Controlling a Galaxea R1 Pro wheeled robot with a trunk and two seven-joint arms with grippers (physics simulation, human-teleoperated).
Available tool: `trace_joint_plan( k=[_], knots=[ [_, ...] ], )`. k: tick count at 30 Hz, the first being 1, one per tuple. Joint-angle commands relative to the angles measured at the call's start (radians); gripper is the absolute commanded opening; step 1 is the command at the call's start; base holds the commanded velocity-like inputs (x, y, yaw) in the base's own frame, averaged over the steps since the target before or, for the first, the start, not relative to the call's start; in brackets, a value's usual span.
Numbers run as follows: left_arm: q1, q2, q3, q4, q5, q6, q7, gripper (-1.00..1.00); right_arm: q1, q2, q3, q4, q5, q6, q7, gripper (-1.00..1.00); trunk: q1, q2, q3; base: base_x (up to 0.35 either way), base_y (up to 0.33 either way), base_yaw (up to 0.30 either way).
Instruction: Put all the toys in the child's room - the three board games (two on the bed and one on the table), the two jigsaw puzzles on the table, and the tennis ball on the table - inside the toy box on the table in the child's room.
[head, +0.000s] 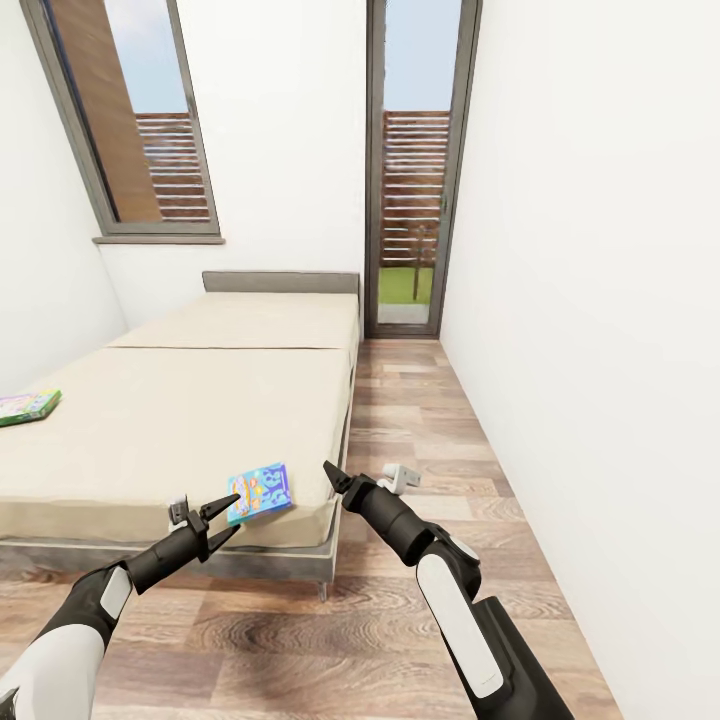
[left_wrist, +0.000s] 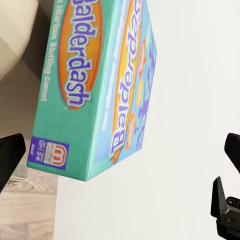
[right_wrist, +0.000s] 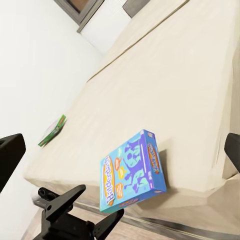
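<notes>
A small blue board game (head: 260, 492), lettered "Balderdash" (left_wrist: 95, 85), lies at the near corner of the bed (head: 200, 420) and juts a little over the mattress edge (right_wrist: 132, 172). My left gripper (head: 236, 513) is open just in front of it, its fingers (left_wrist: 10, 157) spread wide and touching nothing. Just to the right of the box, my right gripper (head: 335, 478) is also open, fingers (right_wrist: 10, 155) wide apart. A green-edged board game (head: 28, 406) rests on the mattress far to the left (right_wrist: 53, 131). The table, toy box, puzzles and ball are out of view.
The bed's grey headboard (head: 280, 282) stands against the far wall under a window (head: 130, 120). A strip of wood floor (head: 410, 400) runs between the bed and the white right wall to a glass door (head: 412, 170).
</notes>
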Motion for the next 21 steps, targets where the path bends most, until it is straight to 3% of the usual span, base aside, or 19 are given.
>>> trace_joint_plan(
  k=[1, 21],
  knots=[
    [-0.001, -0.001, 0.007, 0.000, -0.008, 0.009, -0.006, 1.00, 0.000, 0.000, -0.001, -0.001, -0.005, 0.004, 0.000, 1.00, 0.000, 0.000, -0.001, 0.007, 0.000, 0.000],
    [-0.001, -0.001, 0.007, 0.000, -0.008, 0.008, -0.006, 1.00, 0.000, 0.000, -0.001, -0.001, -0.005, 0.004, 0.000, 1.00, 0.000, 0.000, -0.001, 0.002, 0.000, 0.000]
  ],
)
